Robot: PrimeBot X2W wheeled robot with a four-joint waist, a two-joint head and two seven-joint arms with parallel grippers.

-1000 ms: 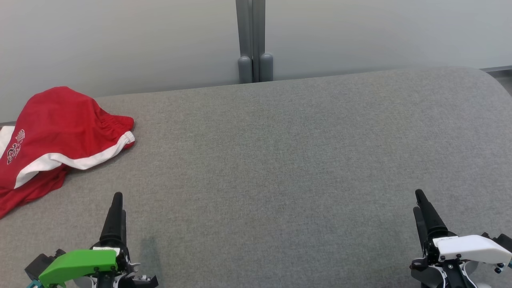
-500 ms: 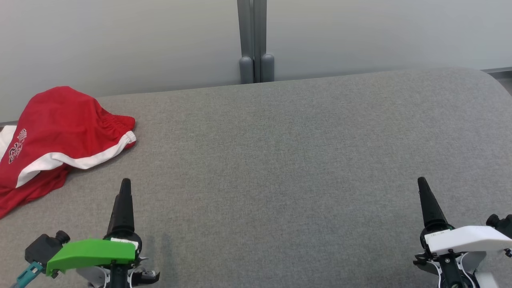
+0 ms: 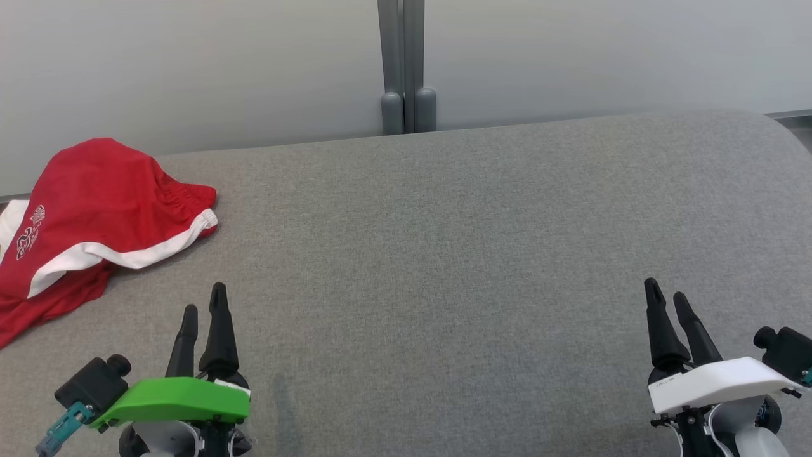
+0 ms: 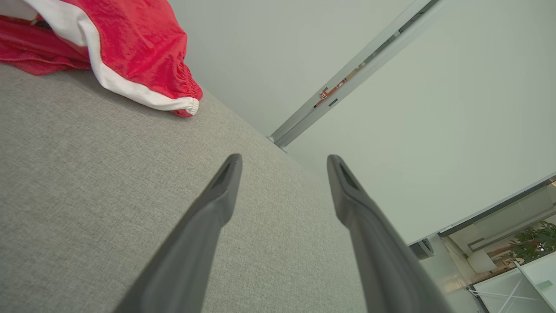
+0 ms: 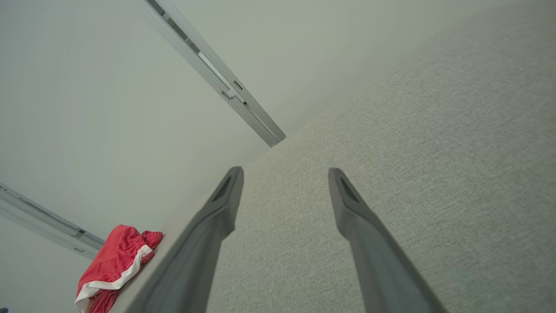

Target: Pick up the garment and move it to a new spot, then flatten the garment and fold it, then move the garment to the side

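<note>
Garment [image 3: 95, 203] is thin red cloth with a slight satin sheen, its white band matt, its waist puckered; table [image 3: 444, 254] wears coarse grey woven fabric, matt; post [image 3: 406, 63] is smooth grey, metal-like; fingers [image 4: 204, 226] are dark matt plastic; green shell [image 3: 177, 400] and white shell [image 3: 717, 381] are smooth plastic.

Left gripper [image 3: 203, 298] being rolled at wrist: fingers [image 3: 219, 330], stacked as one dark spike second ago, now being shown side by side, gap between. Tips being carried up and rightward in head view. Green cover [image 3: 177, 401] being levelled. Right gripper [image 3: 664, 289] being rolled likewise, both fingers being exposed, parted. Whole head view being nudged slightly: camera being moved, not scene.
</note>
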